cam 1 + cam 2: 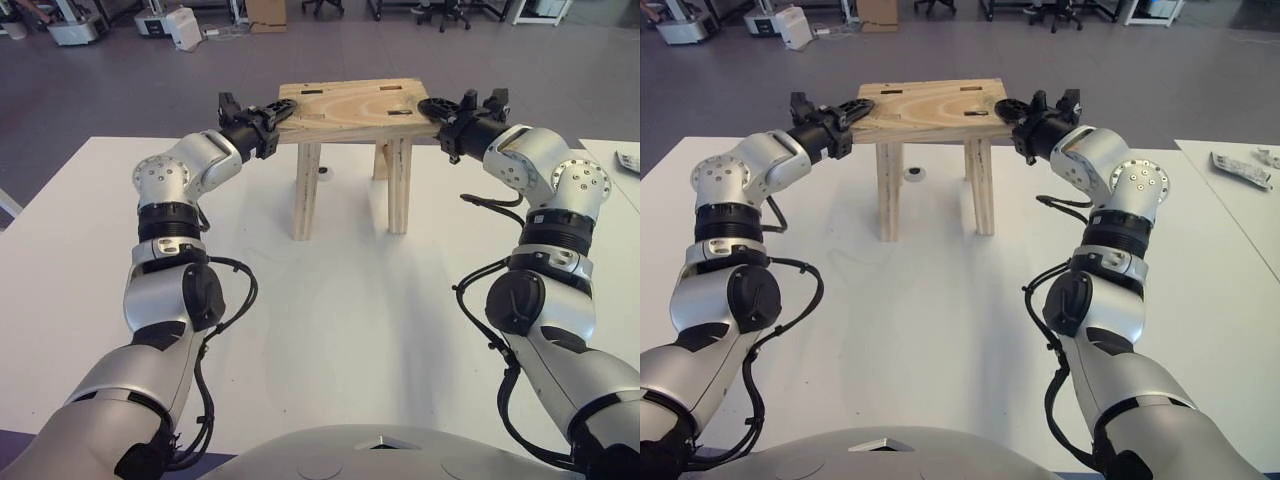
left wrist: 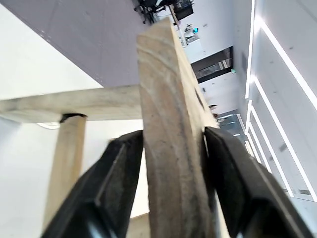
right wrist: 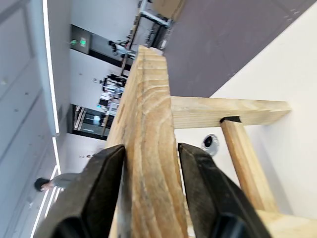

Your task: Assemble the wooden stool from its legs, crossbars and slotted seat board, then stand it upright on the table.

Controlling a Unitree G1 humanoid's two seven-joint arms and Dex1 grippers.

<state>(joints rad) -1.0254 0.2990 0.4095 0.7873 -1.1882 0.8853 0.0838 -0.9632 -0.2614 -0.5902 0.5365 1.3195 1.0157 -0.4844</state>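
Note:
The wooden stool point(image 1: 350, 150) stands upright at the far middle of the white table point(image 1: 330, 330), its slotted seat board point(image 1: 355, 103) on top of the legs point(image 1: 306, 190). My left gripper point(image 1: 272, 115) is opening on the seat board's left edge. My right gripper point(image 1: 437, 108) is opening on the right edge. In the left wrist view the black fingers point(image 2: 111, 183) loosen on both faces of the seat board point(image 2: 173, 148). In the right wrist view the fingers point(image 3: 200, 186) loosen around the seat board point(image 3: 148, 163) the same way, with a crossbar point(image 3: 228, 111) and leg point(image 3: 245, 163) beyond.
A small round white object point(image 1: 322, 171) lies on the table behind the stool. At the far right a second table holds a small white item point(image 1: 1240, 168). Grey floor with chairs and equipment lies beyond the table's far edge.

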